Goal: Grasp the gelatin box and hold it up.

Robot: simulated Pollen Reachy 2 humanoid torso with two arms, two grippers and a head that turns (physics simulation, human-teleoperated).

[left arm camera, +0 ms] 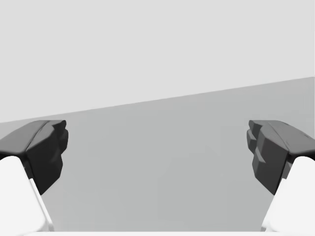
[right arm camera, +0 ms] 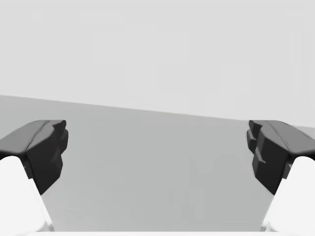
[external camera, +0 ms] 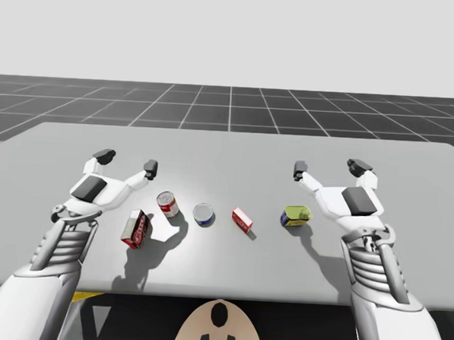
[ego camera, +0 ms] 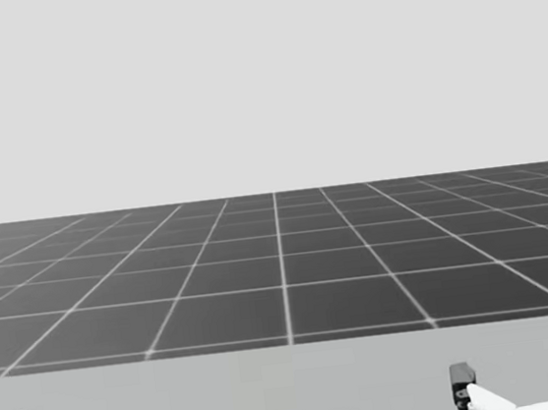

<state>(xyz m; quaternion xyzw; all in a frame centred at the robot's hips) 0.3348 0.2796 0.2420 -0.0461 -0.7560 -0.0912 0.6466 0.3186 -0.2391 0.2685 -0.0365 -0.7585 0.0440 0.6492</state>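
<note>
Grippers both empty, fingers spread wide: left gripper (external camera: 126,162) over left side of flat grey table (external camera: 410,160), right gripper (external camera: 327,168) over right side. Small red gelatin box (external camera: 242,219) lies mid-table, toward front edge, between blue-and-white can (external camera: 204,214) and yellow-green can (external camera: 296,215), touching neither. Red-and-white can (external camera: 167,204) and taller red box (external camera: 135,229) nearer left edge.

Smooth matt grey table (external camera: 405,263); small red box (external camera: 242,219) of printed card; matt black tool fingertips (left arm camera: 44,152).

two boxes, large red box (external camera: 135,229) and small red box (external camera: 242,219); three cans, red can (external camera: 167,204), blue can (external camera: 203,214), yellow can (external camera: 296,215).
</note>
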